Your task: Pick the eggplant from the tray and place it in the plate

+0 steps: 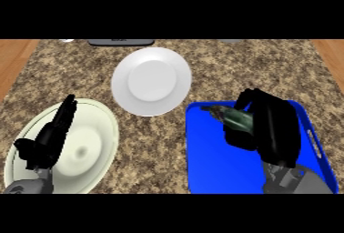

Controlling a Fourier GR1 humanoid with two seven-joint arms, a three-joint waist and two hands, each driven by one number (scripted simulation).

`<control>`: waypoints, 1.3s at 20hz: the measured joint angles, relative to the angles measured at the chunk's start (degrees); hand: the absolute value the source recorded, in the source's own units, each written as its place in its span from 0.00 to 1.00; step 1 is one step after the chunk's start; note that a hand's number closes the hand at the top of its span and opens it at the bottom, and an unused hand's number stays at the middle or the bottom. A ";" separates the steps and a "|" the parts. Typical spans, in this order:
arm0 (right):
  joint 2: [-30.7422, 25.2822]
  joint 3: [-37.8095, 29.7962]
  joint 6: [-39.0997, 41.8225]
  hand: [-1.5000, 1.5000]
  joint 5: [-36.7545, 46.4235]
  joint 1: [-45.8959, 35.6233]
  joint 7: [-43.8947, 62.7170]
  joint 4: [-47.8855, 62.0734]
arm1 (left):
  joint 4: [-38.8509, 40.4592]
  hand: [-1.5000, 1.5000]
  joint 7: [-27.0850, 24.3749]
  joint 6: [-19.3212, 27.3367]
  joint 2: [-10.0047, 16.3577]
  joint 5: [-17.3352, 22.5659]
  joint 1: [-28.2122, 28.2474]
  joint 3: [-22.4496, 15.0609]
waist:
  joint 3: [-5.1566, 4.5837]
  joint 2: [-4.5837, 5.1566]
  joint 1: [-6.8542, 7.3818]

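Wrapping eggplant point(235, 117) in tray point(208, 175): right robot hand point(274, 132)

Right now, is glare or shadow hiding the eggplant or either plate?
Head view: no glare on the eggplant; the right hand, curled round it, hides much of it above the blue tray. Head view: white plate evenly lit; the open left hand covers part of the pale plate.

Bright, even light falls on the counter point(80, 68), with only soft grey shading inside the white plate point(151, 82).
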 measured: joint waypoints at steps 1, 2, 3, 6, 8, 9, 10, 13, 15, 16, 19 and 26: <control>0.85 0.19 0.85 1.00 0.49 -0.69 0.33 -0.74 | 0.13 0.50 -0.35 0.02 -0.32 -0.19 0.02 -0.03 | 0.02 -0.01 0.03; 2.26 0.33 0.73 1.00 1.06 -1.75 0.22 0.32 | -0.15 0.50 -0.35 0.03 -0.45 -0.42 0.13 -0.06 | 0.02 0.00 0.11; 3.61 0.24 1.41 1.00 1.38 -3.59 0.53 1.03 | 0.35 0.50 -1.18 -0.11 -0.48 -0.63 0.08 0.10 | 0.05 0.02 0.18; 7.25 -1.07 2.82 1.00 1.76 -9.36 0.61 5.02 | 0.75 0.50 -0.03 -0.85 -0.20 -0.32 -0.83 0.66 | 0.04 0.10 0.38; 9.38 -2.14 3.62 1.00 2.10 -12.81 0.23 8.32 | 0.28 0.50 0.40 -1.23 -0.27 -0.17 -0.77 0.91 | -0.02 0.14 0.46; 10.33 -2.52 3.72 1.00 2.24 -14.07 -0.16 9.84 | -0.52 0.50 0.46 -0.91 -0.78 -0.65 -0.39 0.48 | -0.03 0.14 0.47; 11.20 -3.21 3.42 1.00 1.70 -15.54 -1.10 12.26 | 0.10 0.50 -0.40 -0.64 -1.19 -1.04 -0.58 0.43 | 0.00 0.16 0.53; 13.92 -4.30 3.01 1.00 0.20 -20.72 -2.20 19.05 | 0.32 0.50 -0.42 0.05 -1.84 -1.89 -0.98 0.15 | 0.06 0.22 0.76; 15.02 -4.69 1.30 1.00 -1.58 -23.90 -2.69 23.94 | -0.05 0.50 -0.53 0.34 -2.25 -2.49 -0.93 -0.23 | 0.10 0.25 0.98; 15.40 -4.50 0.77 1.00 -2.69 -25.67 -2.43 26.07 | 0.57 0.50 -0.38 0.07 -2.22 -2.32 -1.48 -0.07 | 0.13 0.28 1.04; 16.13 -4.56 -3.58 1.00 -5.72 -30.88 -3.42 35.02 | 0.29 0.50 -0.23 -0.44 -2.13 -2.29 -1.68 -0.01 | 0.08 0.42 1.55; 16.69 -1.05 -14.61 1.00 -14.22 -41.10 -5.83 54.59 | 0.49 0.50 -0.05 -0.71 -2.78 -2.93 -2.93 -0.71 | 0.04 0.86 3.19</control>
